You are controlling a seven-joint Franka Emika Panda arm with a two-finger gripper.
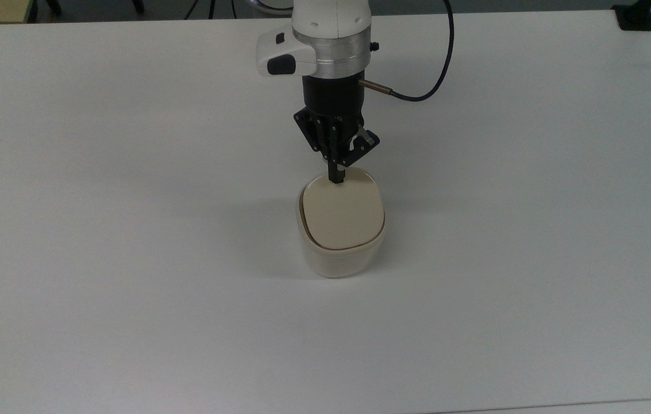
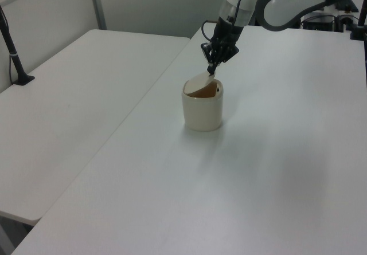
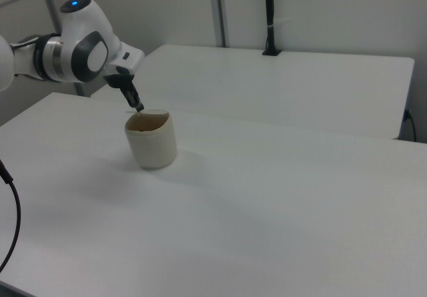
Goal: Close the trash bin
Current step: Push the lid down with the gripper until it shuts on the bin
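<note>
The trash bin [image 1: 339, 261] is a small cream-beige tub standing mid-table. Its flat lid [image 1: 342, 215] covers almost the whole opening in the top view. In the left view the lid [image 2: 199, 82] still slants, raised on the side where my gripper [image 2: 210, 71] meets it, with the brown inside of the trash bin [image 2: 202, 112] showing beneath. My gripper [image 1: 335, 179] points down at the lid's far edge with its black fingers pressed together on that edge. The right view has the gripper [image 3: 138, 109] at the rim of the trash bin [image 3: 153, 143].
The white table [image 1: 130, 230] lies bare around the bin. A black cable [image 1: 434, 86] loops off the wrist. A black clamp base [image 1: 635, 17] sits at the table's far right corner. A second table with a black post [image 2: 11, 43] adjoins on the left view's left.
</note>
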